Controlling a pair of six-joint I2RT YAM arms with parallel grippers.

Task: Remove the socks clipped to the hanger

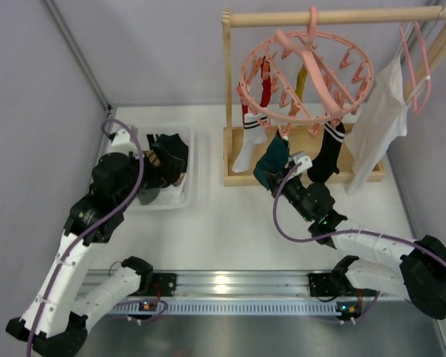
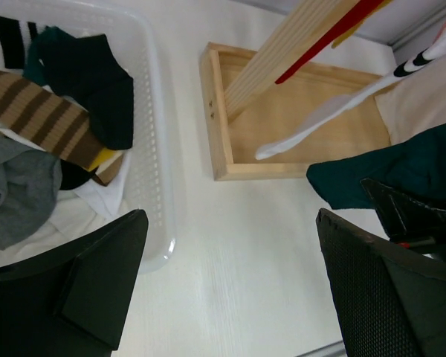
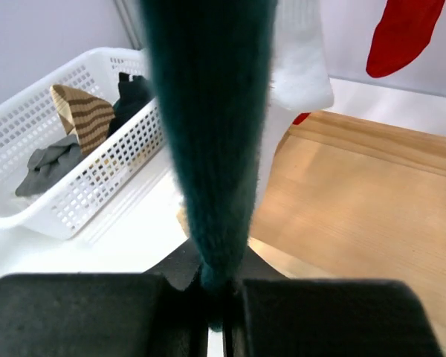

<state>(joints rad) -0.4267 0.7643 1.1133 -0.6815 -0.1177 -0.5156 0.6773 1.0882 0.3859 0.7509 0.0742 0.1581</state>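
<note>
Left wrist: basket (image 2: 154, 163) holds brown-striped sock (image 2: 41, 119), grey sock (image 2: 18, 190).

Pink hanger (image 1: 312, 71), teal sock (image 3: 208, 111), red sock (image 3: 401, 33), white basket (image 3: 97, 186), brown-striped sock (image 2: 37, 115)

My right gripper (image 3: 221, 297) is pinched tight on the teal sock (image 3: 208, 111), arm stretched forward. My left gripper (image 2: 230, 223) hangs spread wide, elbow bent.

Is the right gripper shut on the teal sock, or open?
Shut. In the right wrist view the right gripper has its jaws together, pinching the lower end of the teal sock, which runs straight up from them.
</note>
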